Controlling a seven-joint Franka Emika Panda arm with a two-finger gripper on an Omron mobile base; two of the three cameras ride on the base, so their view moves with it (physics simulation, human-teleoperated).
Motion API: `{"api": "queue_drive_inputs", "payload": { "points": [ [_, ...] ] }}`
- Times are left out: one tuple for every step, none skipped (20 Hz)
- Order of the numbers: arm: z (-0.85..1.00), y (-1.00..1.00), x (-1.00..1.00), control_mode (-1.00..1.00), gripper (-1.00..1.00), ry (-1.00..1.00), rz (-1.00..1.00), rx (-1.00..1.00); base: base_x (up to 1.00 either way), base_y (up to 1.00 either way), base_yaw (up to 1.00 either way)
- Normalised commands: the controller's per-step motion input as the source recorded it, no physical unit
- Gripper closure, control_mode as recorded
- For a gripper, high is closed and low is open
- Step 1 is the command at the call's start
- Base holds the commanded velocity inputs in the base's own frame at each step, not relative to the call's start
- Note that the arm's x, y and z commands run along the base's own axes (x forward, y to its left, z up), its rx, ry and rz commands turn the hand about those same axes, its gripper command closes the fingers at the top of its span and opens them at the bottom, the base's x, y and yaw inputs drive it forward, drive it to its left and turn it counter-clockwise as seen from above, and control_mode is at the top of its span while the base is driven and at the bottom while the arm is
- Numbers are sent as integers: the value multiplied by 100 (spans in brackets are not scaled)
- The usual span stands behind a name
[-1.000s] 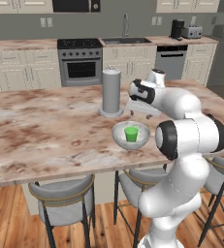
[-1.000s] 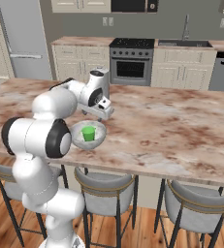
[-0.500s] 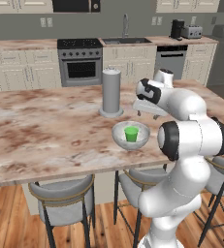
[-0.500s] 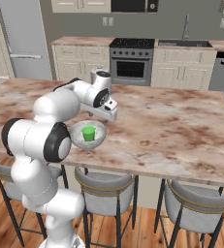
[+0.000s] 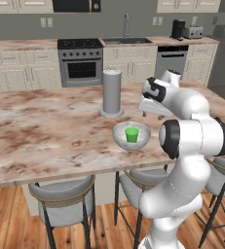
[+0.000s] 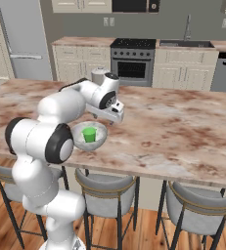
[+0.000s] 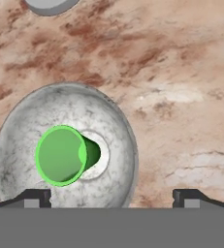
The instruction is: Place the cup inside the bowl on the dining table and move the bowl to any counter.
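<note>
In the left base view, the green cup (image 5: 131,134) stands upright inside the grey bowl (image 5: 120,137). The bowl sits on the long marble worktop (image 5: 41,131), near the front edge. A tall grey cylinder (image 5: 112,92) stands just behind the bowl, apart from it. The tool (image 5: 150,108) hangs above the worktop, up and to the right of the bowl, and touches nothing. Grey stools (image 5: 63,206) stand under the front edge. Far behind are a stove (image 5: 81,63) and a sink (image 5: 126,40) along the wall.

In the right base view, the cup (image 6: 89,134) is in the middle of the bowl (image 6: 100,133). The tool (image 6: 107,114) hangs just above the bowl's far right side. A big fridge (image 6: 24,41) stands at the back left.

In the hand view, the camera looks down into the bowl (image 7: 111,126), with the cup (image 7: 61,155) at its bottom. The tool's two dark tips (image 7: 35,198) stand far apart, spread wide, with nothing between them. The tool (image 7: 112,198) sits over the bowl's near right rim. The base of the cylinder (image 7: 49,5) peeks in at the top.
</note>
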Motion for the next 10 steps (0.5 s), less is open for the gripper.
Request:
{"api": "queue_drive_inputs", "payload": {
  "points": [
    [0,-2,0,-100,-100,0,18,2,0,0,0],
    [0,-1,0,-100,-100,0,19,3,0,0,0],
    [0,0,0,-100,-100,0,19,4,0,0,0],
    [0,0,0,-100,-100,0,19,4,0,0,0],
    [0,0,0,-100,-100,0,20,3,0,0,0],
    [0,0,0,-100,-100,0,20,3,0,0,0],
    [0,0,0,-100,-100,0,19,3,0,0,0],
    [0,0,0,-100,-100,0,19,2,0,0,0],
    [0,-2,0,-100,-100,0,18,1,0,0,0],
    [0,-4,0,-100,-100,0,17,0,0,0,0]
  ]
}}
